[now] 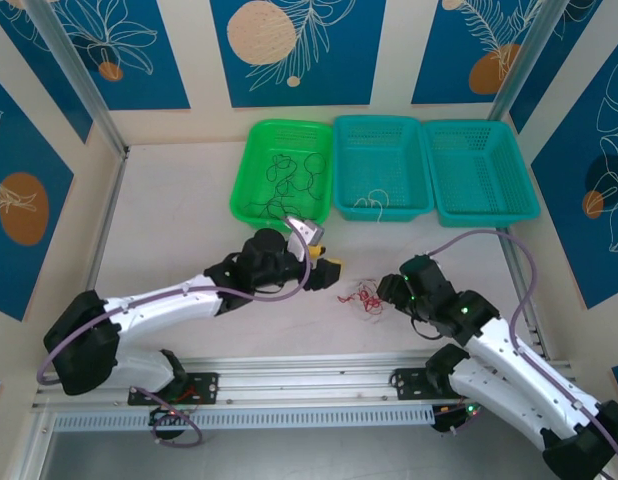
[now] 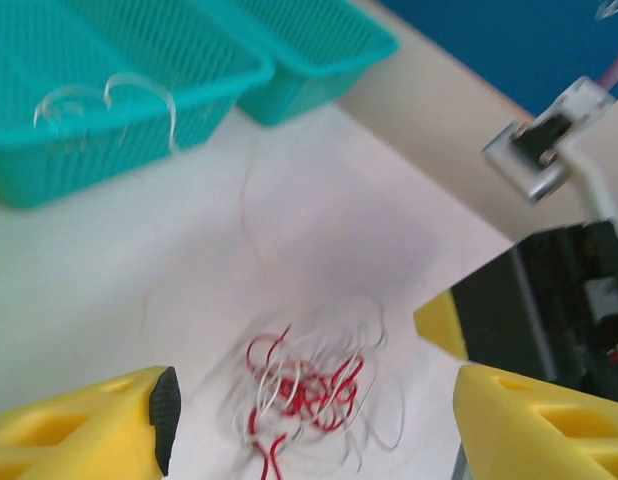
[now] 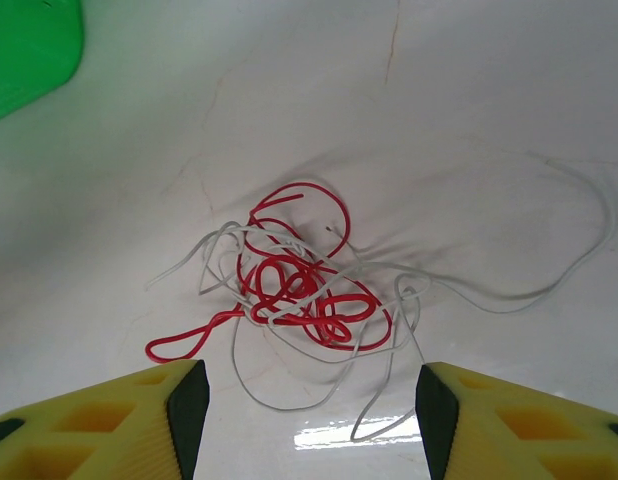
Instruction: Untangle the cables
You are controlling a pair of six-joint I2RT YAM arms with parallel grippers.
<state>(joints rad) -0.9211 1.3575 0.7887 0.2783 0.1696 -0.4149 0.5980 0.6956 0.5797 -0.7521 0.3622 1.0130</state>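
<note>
Hair-thin red and white cables point(image 1: 361, 296), knotted, lie bunched on the table between left tool point(image 1: 324, 255) and right tool point(image 1: 389, 290), both released.

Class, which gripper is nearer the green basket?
Left. The left gripper is by the near right corner of the green basket; the right gripper lies farther right, past the red tangle.

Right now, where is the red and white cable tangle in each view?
Top external: the red and white tangle lies just below centre, on the table.
Left wrist: tangle at bottom centre.
Right wrist: tangle at centre.
Shared landmark: the green basket, upper middle from above, is the right wrist's upper-left corner; the middle teal basket is the left wrist's upper left.
</note>
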